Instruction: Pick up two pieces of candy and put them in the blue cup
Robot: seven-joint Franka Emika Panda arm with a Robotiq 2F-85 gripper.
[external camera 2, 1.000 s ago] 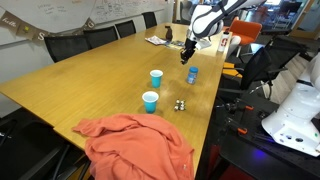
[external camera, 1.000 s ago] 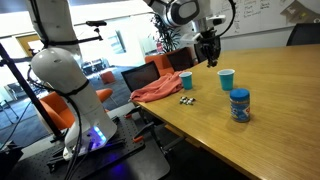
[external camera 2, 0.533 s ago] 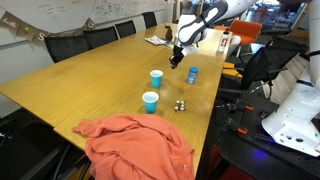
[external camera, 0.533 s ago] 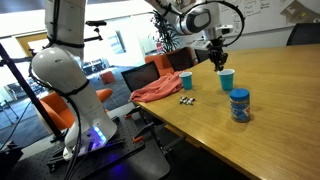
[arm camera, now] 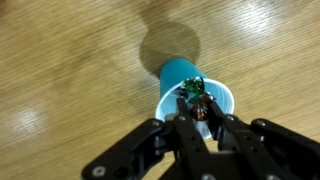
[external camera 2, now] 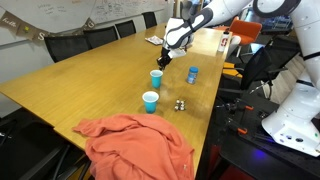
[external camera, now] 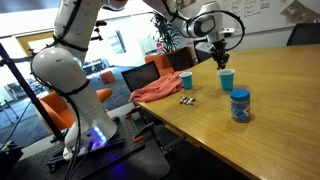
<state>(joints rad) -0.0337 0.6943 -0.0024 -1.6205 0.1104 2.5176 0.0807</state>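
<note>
Wrist view: gripper (arm camera: 197,116) jaws pinch a candy piece (arm camera: 194,93) right over the blue cup (arm camera: 172,75) mouth. In an exterior view, spare candies (external camera: 186,100) sit on the table (external camera: 285,95) at the cup's 8 o'clock, jar (external camera: 239,104) at 5 o'clock.

Open tabletop (external camera 2: 90,85) rings the blue cup (external camera 2: 156,78) under the tool (external camera 2: 163,62); the jar (external camera 2: 192,74) and second cup (external camera 2: 150,101) stand well apart.

Pincer (arm camera: 200,118) and candy (arm camera: 194,93) above cup (arm camera: 176,73)
</note>
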